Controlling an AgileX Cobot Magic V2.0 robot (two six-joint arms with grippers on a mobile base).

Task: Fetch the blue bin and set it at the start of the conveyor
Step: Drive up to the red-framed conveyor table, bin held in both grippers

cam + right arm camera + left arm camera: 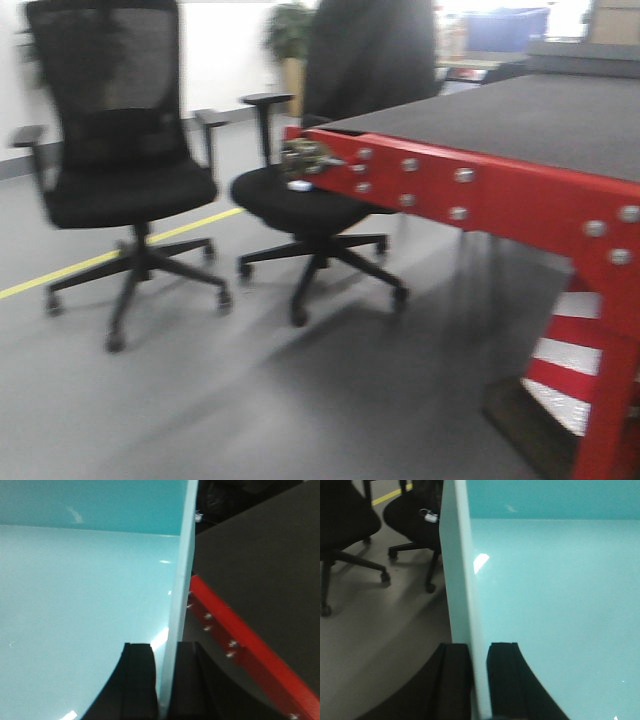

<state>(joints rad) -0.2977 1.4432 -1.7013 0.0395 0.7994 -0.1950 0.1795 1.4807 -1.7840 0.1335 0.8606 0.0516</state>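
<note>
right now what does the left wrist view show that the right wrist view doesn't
Only the left wrist view: black office chairs, the grey floor and a yellow floor line. Only the right wrist view: the conveyor's red bolted frame and its dark grey belt. Both: the pale turquoise inside of the blue bin, with black jaws closed on one wall.

Two black chairs (130, 190) are sitting on the grey floor (250, 400). A yellow line (90, 261) is running across it.
</note>
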